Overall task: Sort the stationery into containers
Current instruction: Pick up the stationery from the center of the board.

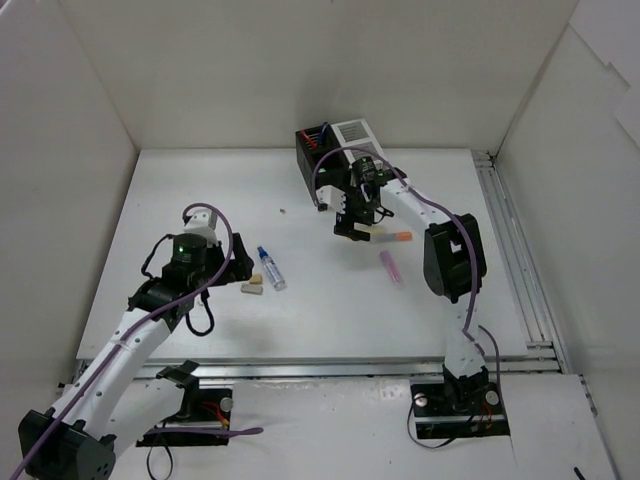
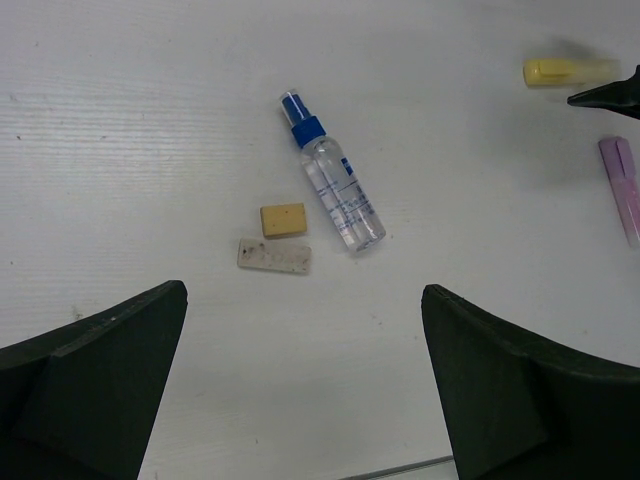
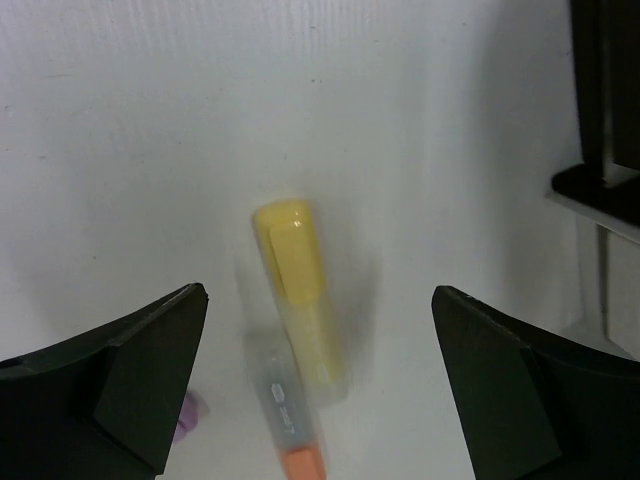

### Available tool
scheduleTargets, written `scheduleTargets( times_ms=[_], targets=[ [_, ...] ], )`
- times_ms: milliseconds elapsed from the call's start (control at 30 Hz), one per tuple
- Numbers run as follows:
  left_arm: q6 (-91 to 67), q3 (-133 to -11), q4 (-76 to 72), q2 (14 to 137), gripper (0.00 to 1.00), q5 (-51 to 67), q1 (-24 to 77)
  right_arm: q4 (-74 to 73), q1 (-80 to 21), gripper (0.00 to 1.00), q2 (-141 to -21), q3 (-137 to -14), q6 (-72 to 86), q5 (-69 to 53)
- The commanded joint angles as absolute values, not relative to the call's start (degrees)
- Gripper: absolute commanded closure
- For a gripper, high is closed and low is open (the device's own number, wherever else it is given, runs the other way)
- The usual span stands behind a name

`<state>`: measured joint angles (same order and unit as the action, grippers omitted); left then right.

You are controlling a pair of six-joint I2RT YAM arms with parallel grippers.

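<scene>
My right gripper point(image 1: 352, 230) is open and hovers just above a yellow highlighter point(image 3: 298, 290), which lies between its fingers beside an orange-tipped highlighter point(image 3: 290, 425). A pink highlighter point(image 1: 390, 265) lies a little nearer. The joined containers stand at the back: a black cube point(image 1: 320, 152) and a white mesh cube point(image 1: 357, 134). My left gripper point(image 1: 238, 266) is open and empty, just short of a blue-capped clear stick-like bottle point(image 2: 333, 186), a tan eraser point(image 2: 284, 219) and a grey speckled eraser point(image 2: 274, 255). No thin pens lie loose on the table.
The black container's edge point(image 3: 605, 100) shows at the right of the right wrist view. White walls enclose the table on three sides. A metal rail point(image 1: 510, 250) runs along the right edge. The yellow highlighter point(image 2: 570, 70) and pink highlighter point(image 2: 622, 185) show far right in the left wrist view.
</scene>
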<state>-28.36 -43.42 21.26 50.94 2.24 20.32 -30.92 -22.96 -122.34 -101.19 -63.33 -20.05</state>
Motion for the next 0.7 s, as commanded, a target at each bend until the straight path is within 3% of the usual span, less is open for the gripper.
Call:
scheduleTargets(
  times_ms=[0,200,300,433,667],
  targets=[
    [-29.4,-47.4,22.2,51.4,0.0,0.3,20.7,-33.1,-21.6,0.07,-123.7,-105.8,-64.7,-24.2],
    [-30.1,-47.2,24.1,51.1,0.0,-3.8,21.3,-33.2,-21.0,0.13,-126.6,-105.2,-64.8,-24.3],
    [-30.1,-47.3,24.6,50.7,0.0,-5.3,21.3,-33.2,-20.7,0.21,-127.9,-104.8,-64.8,-23.8],
    [-30.0,-47.4,24.9,50.6,0.0,-6.2,21.3,-33.2,-20.6,0.5,-129.5,-105.0,-64.4,-24.2],
    [-30.1,-47.1,25.3,49.6,0.0,-7.0,21.3,-33.0,-20.9,0.68,-129.9,-106.8,-65.0,-25.5]
  ],
)
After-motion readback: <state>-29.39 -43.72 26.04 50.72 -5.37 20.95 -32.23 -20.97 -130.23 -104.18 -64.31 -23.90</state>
